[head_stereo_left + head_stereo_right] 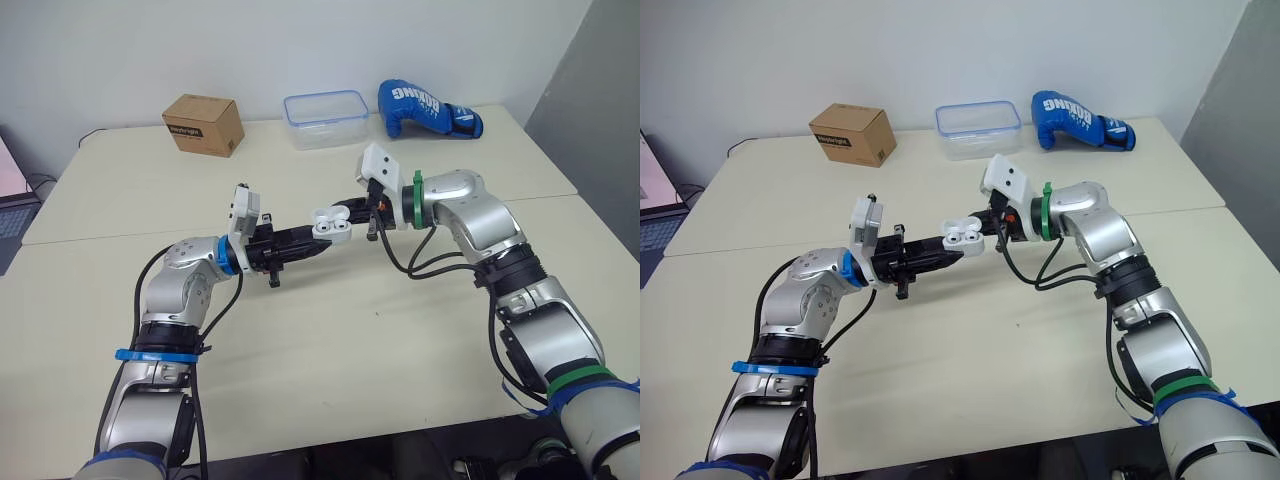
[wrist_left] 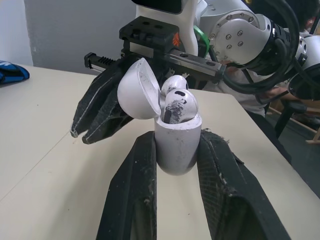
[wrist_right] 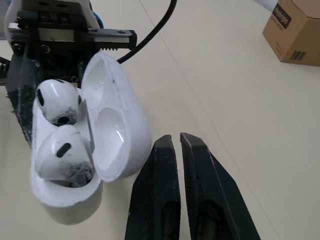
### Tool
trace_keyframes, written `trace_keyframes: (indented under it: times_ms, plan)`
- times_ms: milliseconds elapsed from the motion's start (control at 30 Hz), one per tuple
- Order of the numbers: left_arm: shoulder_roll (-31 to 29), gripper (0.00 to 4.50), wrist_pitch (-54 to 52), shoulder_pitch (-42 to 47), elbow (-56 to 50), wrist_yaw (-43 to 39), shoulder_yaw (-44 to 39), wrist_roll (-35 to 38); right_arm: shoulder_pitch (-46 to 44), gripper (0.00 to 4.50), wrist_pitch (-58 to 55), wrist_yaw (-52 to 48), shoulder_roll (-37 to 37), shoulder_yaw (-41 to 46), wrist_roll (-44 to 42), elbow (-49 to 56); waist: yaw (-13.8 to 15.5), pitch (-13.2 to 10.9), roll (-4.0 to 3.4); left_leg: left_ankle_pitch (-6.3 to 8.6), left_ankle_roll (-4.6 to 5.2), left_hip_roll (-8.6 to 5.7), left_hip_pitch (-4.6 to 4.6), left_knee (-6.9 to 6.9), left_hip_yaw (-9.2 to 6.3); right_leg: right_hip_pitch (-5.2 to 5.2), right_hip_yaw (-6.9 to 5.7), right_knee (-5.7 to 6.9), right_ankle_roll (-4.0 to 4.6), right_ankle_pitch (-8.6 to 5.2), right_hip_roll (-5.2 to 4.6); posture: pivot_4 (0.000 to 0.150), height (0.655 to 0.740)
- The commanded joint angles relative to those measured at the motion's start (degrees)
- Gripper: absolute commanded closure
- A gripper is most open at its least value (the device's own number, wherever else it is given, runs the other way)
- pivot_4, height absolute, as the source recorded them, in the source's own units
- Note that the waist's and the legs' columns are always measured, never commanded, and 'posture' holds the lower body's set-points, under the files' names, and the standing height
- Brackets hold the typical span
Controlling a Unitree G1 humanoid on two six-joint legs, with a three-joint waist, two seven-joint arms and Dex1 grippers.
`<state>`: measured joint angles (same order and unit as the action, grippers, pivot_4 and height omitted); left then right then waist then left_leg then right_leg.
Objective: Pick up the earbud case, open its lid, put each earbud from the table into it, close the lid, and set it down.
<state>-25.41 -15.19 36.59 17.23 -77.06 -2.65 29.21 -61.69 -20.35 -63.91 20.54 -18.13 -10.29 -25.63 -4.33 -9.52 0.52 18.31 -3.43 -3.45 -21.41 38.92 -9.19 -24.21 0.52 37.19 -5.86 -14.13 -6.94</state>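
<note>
My left gripper (image 1: 318, 240) is shut on the body of the white earbud case (image 1: 330, 226) and holds it above the middle of the table. The case's lid (image 2: 139, 89) stands open, and two white earbuds (image 2: 180, 102) sit in their sockets. My right gripper (image 1: 352, 208) is shut with nothing between its fingers. Its tips are right beside the outer side of the open lid (image 3: 117, 125); whether they touch it I cannot tell. In the right wrist view both earbuds (image 3: 57, 100) show inside the case (image 3: 65, 200).
Along the table's far edge stand a cardboard box (image 1: 204, 124), a clear plastic container (image 1: 325, 119) and a blue boxing glove (image 1: 428, 108). A laptop (image 1: 10, 205) sits off the table's left end. The tabletop (image 1: 330, 340) stretches cream-coloured below the case.
</note>
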Motion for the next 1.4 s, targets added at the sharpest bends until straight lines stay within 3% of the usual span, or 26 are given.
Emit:
trace_keyframes:
  times_ms: [33, 800, 1267, 1400]
  plan:
    - [-0.79, 3.74, -0.12, 0.07, -2.55, -0.20, -0.88, 1.23, -0.79, 4.24, 1.10, -1.06, -0.54, 1.40, -0.17, 1.63, -0.01, 0.00, 0.00, 0.00, 0.00, 0.00, 0.00, 0.00, 0.00, 0.00, 0.00, 0.00, 0.00, 0.00, 0.00, 0.150, 0.7307]
    - [-1.04, 3.74, -0.80, -0.44, -2.35, 0.81, -2.02, 1.62, 4.89, 4.38, -3.69, -2.76, 1.24, 3.28, -1.84, 15.60, -0.01, 0.00, 0.00, 0.00, 0.00, -0.01, 0.00, 0.00, 0.00, -0.01, 0.01, 0.02, 0.00, 0.00, -0.02, 0.150, 0.7307]
    - [-1.43, 3.74, -1.14, -0.60, -2.31, 0.85, -2.42, 1.62, 7.18, 4.38, -4.40, -2.71, 1.85, 3.21, -1.97, 19.77, 0.00, 0.00, 0.00, 0.00, 0.00, -0.01, 0.00, 0.01, 0.01, 0.00, 0.01, 0.01, 0.00, 0.00, -0.02, 0.150, 0.7307]
    - [-2.35, 3.74, -6.07, -0.96, -3.50, 3.79, -1.67, 1.22, 4.91, 4.38, -3.01, -3.93, 5.49, 3.98, -0.24, 17.88, 0.02, 0.00, 0.00, 0.00, 0.00, -0.01, 0.00, 0.01, 0.00, 0.00, 0.01, 0.01, 0.00, 0.00, -0.02, 0.150, 0.7307]
